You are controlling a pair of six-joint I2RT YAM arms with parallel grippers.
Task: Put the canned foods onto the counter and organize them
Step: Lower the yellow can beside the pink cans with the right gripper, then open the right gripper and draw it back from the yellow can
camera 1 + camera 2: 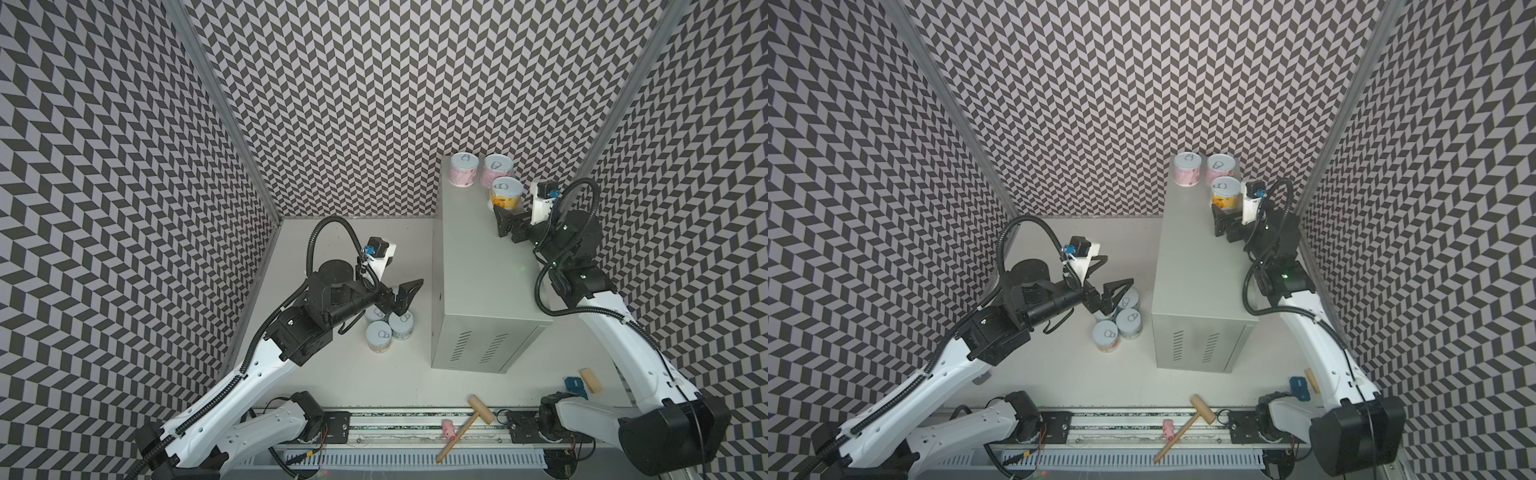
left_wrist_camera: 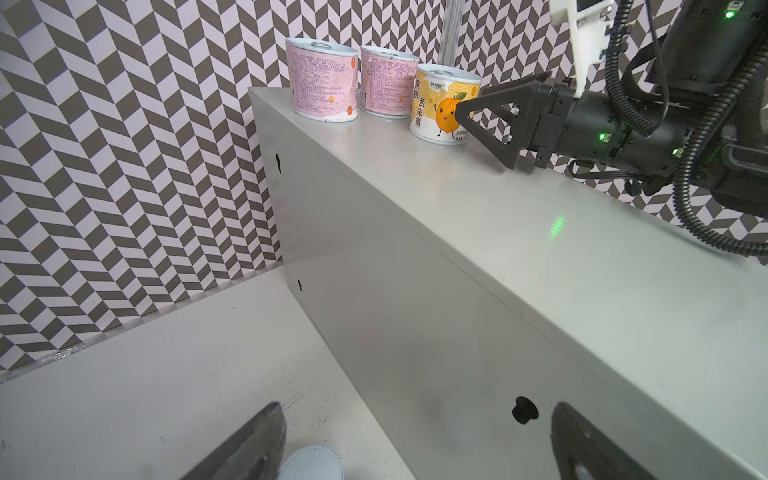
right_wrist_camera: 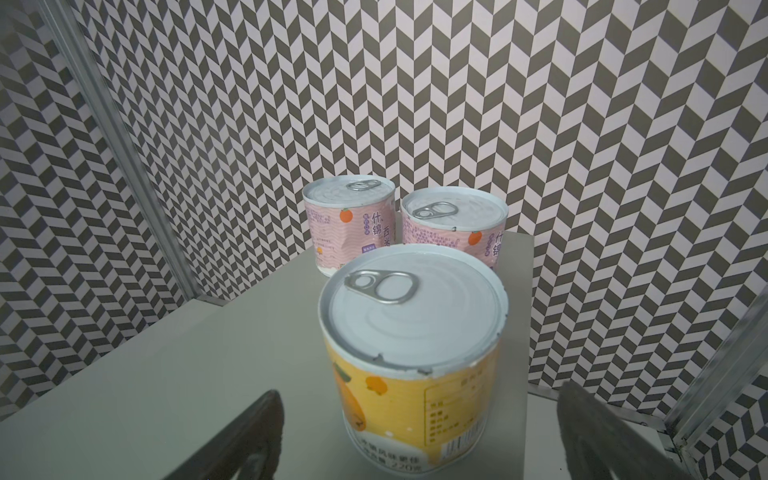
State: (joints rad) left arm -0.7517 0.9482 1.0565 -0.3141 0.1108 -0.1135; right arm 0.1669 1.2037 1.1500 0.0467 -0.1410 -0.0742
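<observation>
In both top views the left gripper (image 1: 409,296) is seen with its fingers spread wide and nothing between them. It is held above a cluster of cans (image 1: 379,334) standing on the low white desk (image 1: 332,374), just left of the tall grey desk (image 1: 478,291). The left arm is stretched from the near left toward the right. The right gripper (image 1: 500,222) is likewise spread and set on the near side of the orange can (image 1: 505,193). That can stands upright at the far right of the tall grey desk's top, with two pink cans (image 1: 464,170) side by side beyond it at the far edge. The right arm is raised from the near right, its wrist turned toward the left.

In the left wrist view the left fingers (image 2: 249,444) are shown wide apart and empty, with the pale lid (image 2: 311,461) of one can below them. One right fingertip (image 2: 461,112) is seen overlapping the orange can's label; contact cannot be told there.

In the right wrist view the orange can (image 3: 415,332) is framed between the spread right fingers (image 3: 257,436). A gap is visible on either side, so it is not gripped.
</observation>
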